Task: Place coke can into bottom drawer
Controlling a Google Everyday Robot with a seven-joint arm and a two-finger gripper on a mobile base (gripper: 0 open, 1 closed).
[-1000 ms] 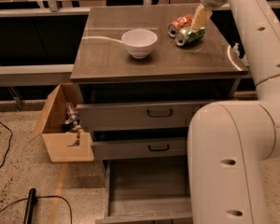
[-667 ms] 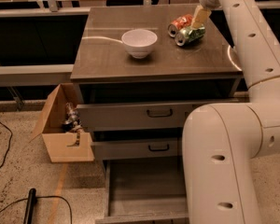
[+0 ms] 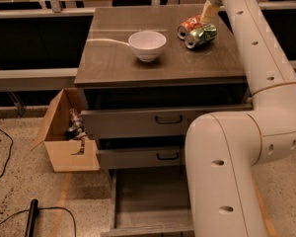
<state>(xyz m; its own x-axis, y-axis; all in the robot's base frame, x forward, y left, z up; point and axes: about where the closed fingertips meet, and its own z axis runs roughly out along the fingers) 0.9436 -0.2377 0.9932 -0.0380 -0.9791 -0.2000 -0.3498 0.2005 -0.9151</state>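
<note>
The coke can (image 3: 188,26) lies on its side at the back right of the cabinet top, touching a green can (image 3: 202,35) that lies in front of it. My gripper (image 3: 207,13) hangs down from the arm at the top right, just above and behind the two cans, right by the coke can. The bottom drawer (image 3: 150,201) is pulled out at the foot of the cabinet; its grey tray holds nothing that I can see. My arm's large white links cover the drawer's right side.
A white bowl (image 3: 147,45) stands in the middle of the cabinet top (image 3: 113,58). The two upper drawers (image 3: 138,121) are slightly ajar. An open cardboard box (image 3: 66,135) with items sits on the floor at left. A black cable (image 3: 32,216) lies on the floor.
The arm's near links have shifted slightly in the foreground. The gripper stays by the two cans, and the cans have not moved.
</note>
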